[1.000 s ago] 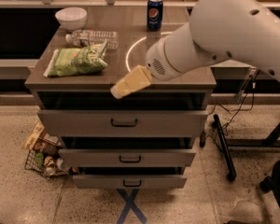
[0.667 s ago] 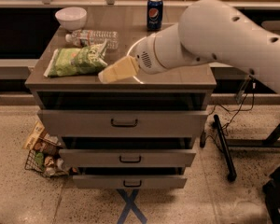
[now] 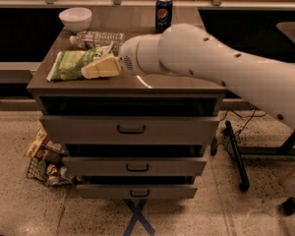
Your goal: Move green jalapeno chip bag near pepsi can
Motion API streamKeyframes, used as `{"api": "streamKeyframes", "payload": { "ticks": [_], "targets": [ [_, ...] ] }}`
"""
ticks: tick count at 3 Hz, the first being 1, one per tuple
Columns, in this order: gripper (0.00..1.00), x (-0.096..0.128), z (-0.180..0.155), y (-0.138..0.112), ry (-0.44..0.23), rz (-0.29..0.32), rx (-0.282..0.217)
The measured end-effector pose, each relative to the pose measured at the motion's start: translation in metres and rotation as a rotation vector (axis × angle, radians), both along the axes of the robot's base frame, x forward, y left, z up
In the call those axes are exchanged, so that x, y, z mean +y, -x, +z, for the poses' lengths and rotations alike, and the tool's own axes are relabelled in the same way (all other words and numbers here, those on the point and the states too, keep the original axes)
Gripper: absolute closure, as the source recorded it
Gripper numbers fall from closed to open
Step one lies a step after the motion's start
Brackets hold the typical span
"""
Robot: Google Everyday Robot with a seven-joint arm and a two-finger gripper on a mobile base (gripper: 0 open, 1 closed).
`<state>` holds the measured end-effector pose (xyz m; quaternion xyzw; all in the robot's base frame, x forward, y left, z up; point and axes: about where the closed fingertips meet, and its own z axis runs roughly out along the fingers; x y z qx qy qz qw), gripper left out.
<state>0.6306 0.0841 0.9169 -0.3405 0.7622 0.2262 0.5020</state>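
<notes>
The green jalapeno chip bag [image 3: 71,64] lies flat on the left part of the brown cabinet top [image 3: 187,85]. The pepsi can [image 3: 163,14] stands upright at the back of the top, near the middle. My gripper [image 3: 96,69], with cream-coloured fingers, reaches in from the right on a big white arm [image 3: 211,65]. Its tip sits at the right end of the bag, over or touching it. The can is far behind the gripper.
A white bowl [image 3: 75,18] stands at the back left corner. A clear water bottle [image 3: 98,37] lies just behind the bag. The cabinet has three drawers [image 3: 130,129]. A wire basket of snacks [image 3: 46,161] sits on the floor at left. A black stand leg [image 3: 236,154] is at right.
My gripper and arm have swung left across the cabinet top, from the front middle edge to the right end of the chip bag. The bag, can, bowl and bottle have not moved.
</notes>
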Motion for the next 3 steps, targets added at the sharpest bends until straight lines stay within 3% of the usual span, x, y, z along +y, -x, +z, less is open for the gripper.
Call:
{"api": "streamKeyframes", "payload": {
  "ticks": [1,2,3],
  "targets": [
    [0.00,0.027,-0.002,-0.022,0.002,0.019,-0.060],
    [0.00,0.047,-0.014,-0.043,0.026,0.042,-0.067],
    [0.00,0.067,-0.042,-0.053,0.060,0.075,-0.033]
  ]
}}
